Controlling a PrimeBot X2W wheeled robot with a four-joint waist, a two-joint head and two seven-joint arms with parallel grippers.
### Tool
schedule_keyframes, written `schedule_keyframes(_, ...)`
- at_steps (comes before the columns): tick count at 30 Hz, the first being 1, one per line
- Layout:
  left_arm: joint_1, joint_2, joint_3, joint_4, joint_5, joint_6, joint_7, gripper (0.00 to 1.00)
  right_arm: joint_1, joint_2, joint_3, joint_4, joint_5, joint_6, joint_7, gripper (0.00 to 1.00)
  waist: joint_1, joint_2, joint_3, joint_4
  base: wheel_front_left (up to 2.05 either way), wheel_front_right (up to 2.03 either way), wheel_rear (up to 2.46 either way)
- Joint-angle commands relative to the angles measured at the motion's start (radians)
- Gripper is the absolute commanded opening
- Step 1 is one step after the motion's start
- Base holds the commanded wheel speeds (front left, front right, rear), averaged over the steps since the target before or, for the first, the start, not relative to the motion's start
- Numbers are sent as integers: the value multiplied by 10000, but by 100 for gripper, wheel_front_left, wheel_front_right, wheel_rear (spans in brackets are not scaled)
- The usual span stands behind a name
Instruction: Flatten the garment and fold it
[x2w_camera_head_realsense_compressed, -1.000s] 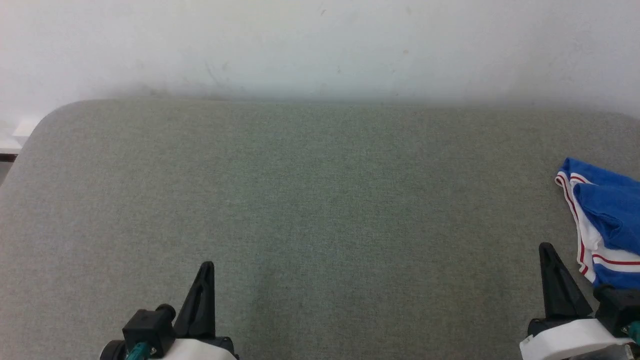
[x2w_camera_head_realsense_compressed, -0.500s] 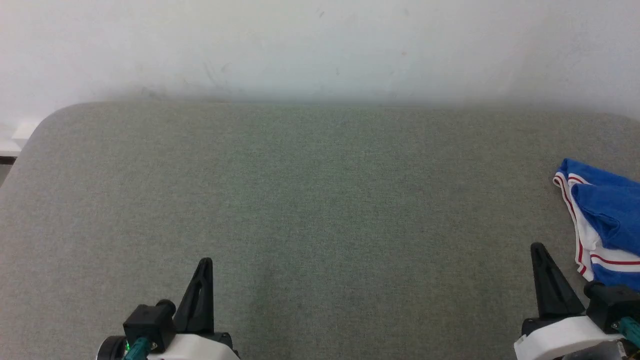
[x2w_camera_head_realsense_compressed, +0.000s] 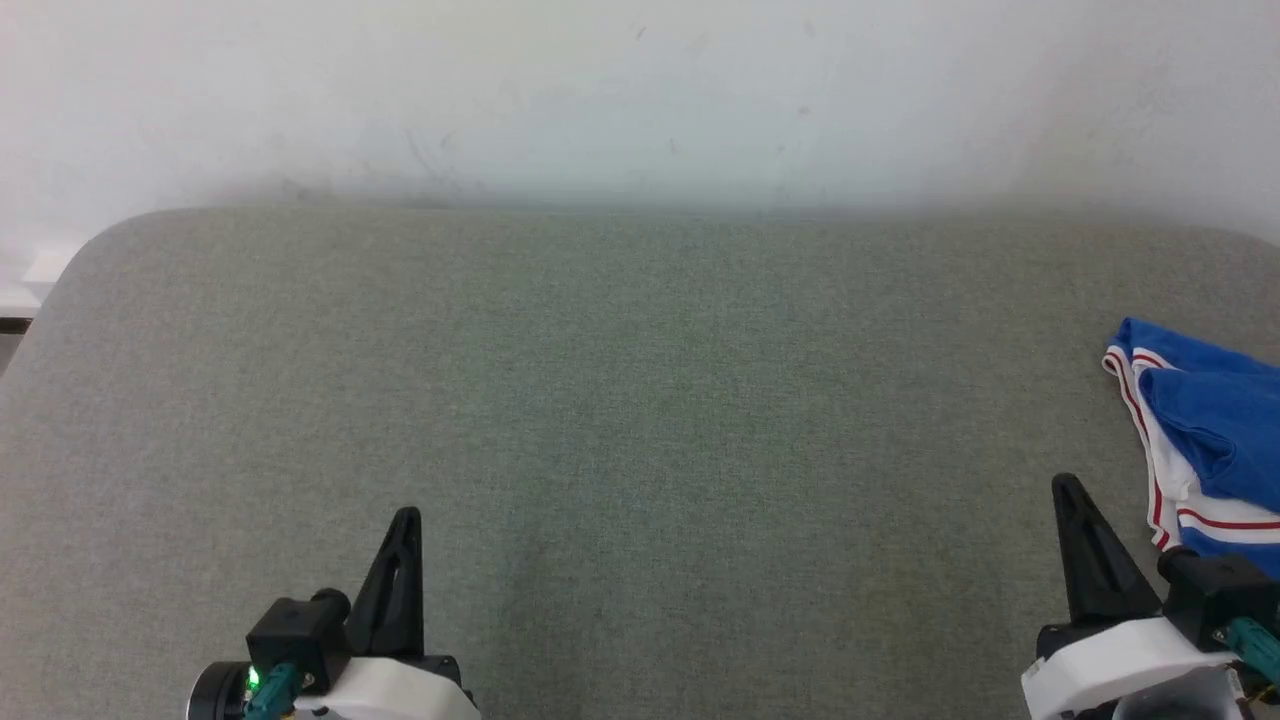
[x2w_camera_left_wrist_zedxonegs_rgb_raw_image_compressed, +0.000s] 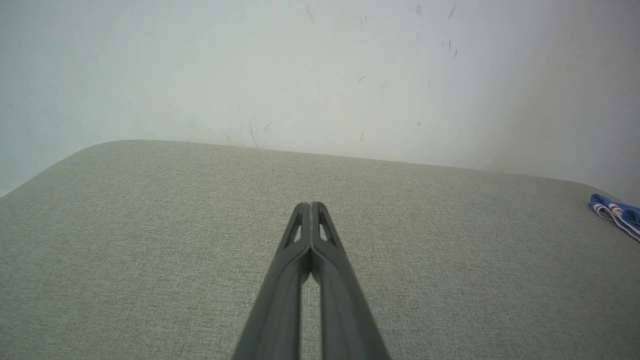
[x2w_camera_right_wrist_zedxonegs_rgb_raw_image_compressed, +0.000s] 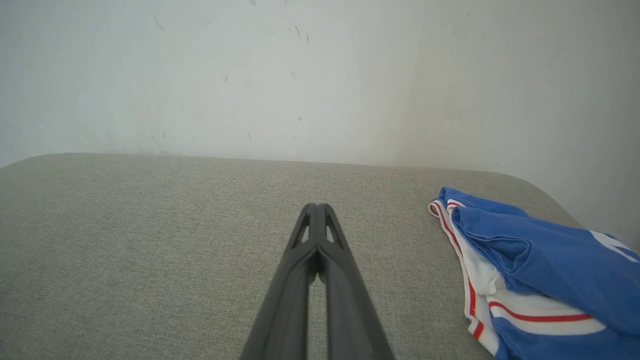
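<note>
One garment (x2w_camera_head_realsense_compressed: 1215, 420) lies crumpled at the far right edge of the bench (x2w_camera_head_realsense_compressed: 640, 400), cut off by the right side of the head view; it is a single heap, with royal-blue folds lying over a white part trimmed in thin red stripes; in the right wrist view the same heap (x2w_camera_right_wrist_zedxonegs_rgb_raw_image_compressed: 540, 260) sits to the right of the fingers (x2w_camera_right_wrist_zedxonegs_rgb_raw_image_compressed: 292, 290), near them but apart, with a strip of bare bench cloth between; how much of the garment hangs beyond the bench edge cannot be told. Two grippers are in sight, each with two long dark fingers; the right gripper (x2w_camera_head_realsense_compressed: 1065, 482) stands at the lower right of the head view, just beside the garment's near-left edge, its fingers pressed together tip to tip and holding nothing; the left gripper (x2w_camera_head_realsense_compressed: 408, 512) stands at the lower left, well apart from the garment, and its fingers (x2w_camera_left_wrist_zedxonegs_rgb_raw_image_compressed: 287, 280) are likewise closed on themselves and empty; a small green light (x2w_camera_head_realsense_compressed: 253, 678) glows on the dark housing at its wrist. The bench is one broad grey-green fabric surface with rounded far corners; behind it rises one pale, lightly scuffed wall (x2w_camera_head_realsense_compressed: 640, 90), touching the bench along its far edge.
</note>
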Motion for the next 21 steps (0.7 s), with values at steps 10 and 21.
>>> schedule_keyframes(10,-289,-264,347,42,490,-316,268,0,-200,18,140,-94,-168,-8,185,0,-1,0,-37,-23,0,0,0)
schedule_keyframes(21,-377,-471,639,63,882,-519,492,0,-298,22,247,-129,-269,-10,363,0,-1,0,-75,-47,0,0,0)
